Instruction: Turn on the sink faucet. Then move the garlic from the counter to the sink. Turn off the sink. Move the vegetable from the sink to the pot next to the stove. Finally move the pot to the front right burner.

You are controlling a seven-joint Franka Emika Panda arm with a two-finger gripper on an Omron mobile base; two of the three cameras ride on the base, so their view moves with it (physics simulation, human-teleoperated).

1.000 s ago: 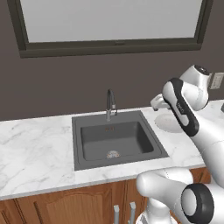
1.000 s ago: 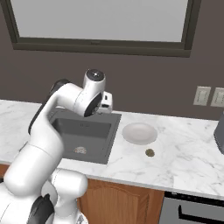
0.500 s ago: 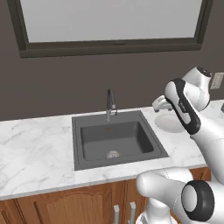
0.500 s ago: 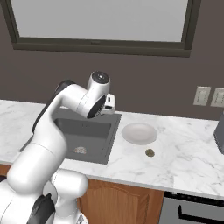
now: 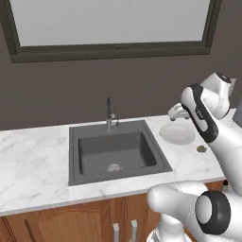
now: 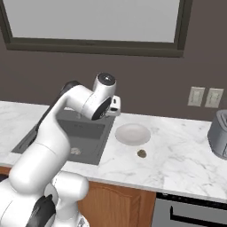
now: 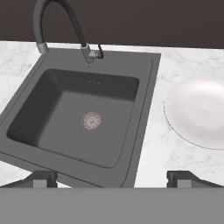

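Faucet (image 7: 65, 26) stands upright behind the sink (image 7: 144, 109), spout arching over the basin; fingers (image 7: 112, 178) spread wide, empty.

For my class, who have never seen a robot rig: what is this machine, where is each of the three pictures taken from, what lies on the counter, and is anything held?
It is a white robot arm in a rendered kitchen. Two pictures come from cameras behind it, to its left and right; the third looks along its gripper, which is open and holds nothing. Below it are the sink with its faucet. On the counter lie a white plate and a small brownish item, too small to identify.
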